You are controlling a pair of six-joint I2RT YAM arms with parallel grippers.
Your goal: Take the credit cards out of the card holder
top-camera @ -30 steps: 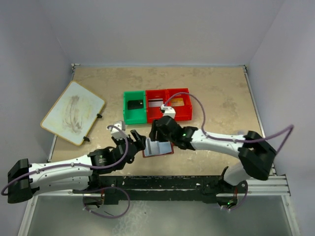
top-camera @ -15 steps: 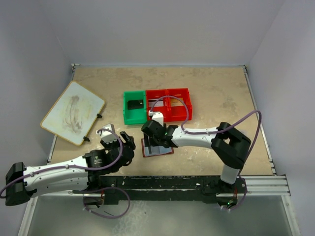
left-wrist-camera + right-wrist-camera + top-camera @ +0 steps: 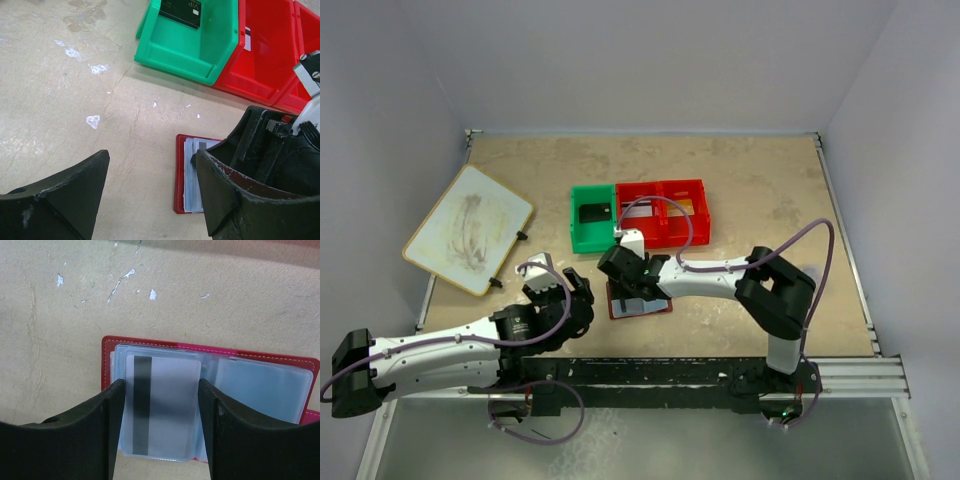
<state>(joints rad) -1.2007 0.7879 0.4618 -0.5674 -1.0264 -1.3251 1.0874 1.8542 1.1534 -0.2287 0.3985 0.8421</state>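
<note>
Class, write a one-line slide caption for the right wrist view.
The right claw straddles a silver-grey striped card in the open dark-red folding card holder.

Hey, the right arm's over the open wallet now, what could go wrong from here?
Nothing pins the wallet: the left gripper hangs open beside it, so pulling the grey card could drag the whole wallet. The card looks tucked in a clear sleeve, so the right gripper, jaws apart over it, may pinch sleeve and card together.
</note>
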